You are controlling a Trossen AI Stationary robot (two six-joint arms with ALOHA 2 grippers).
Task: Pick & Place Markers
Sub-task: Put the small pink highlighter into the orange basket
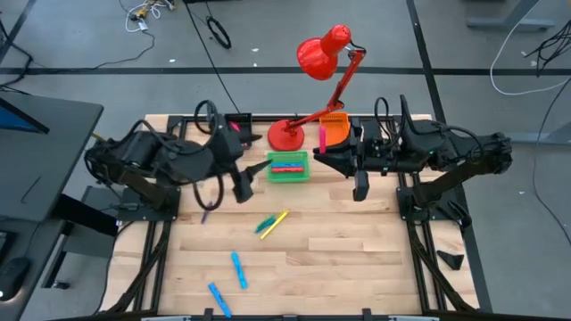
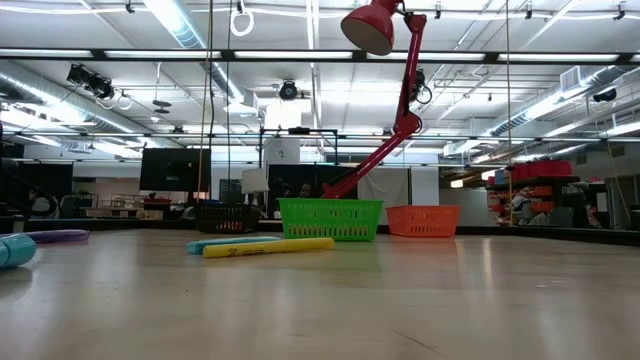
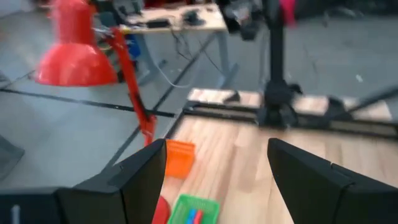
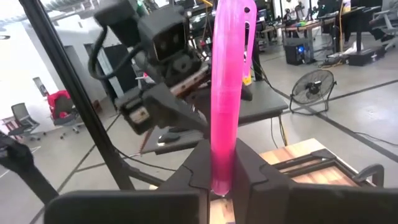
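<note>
Your right gripper is clamped on a pink marker; in the right wrist view the marker stands up out of the closed fingers, held near its lower end, its long axis running straight up the frame. In the high view that same pink marker shows right of centre in the upper half of the frame, seen against the near edge of the orange bin, with the green bin just to its left and the red lamp base between the two, toward the top. You should judge the coming move on that relation: the marker hangs above or just at the orange bin's edge, so a release would likely land there, whereas the green bin, which already holds markers, lies further toward frame left. The marker's tip clears the orange bin's wall. Your left gripper is empty, jaws wide apart, at centre left of the high view, moving. Loose markers remain on the table: a yellow marker below the green bin, and blue markers toward the lower left, nearer the left arm.
</note>
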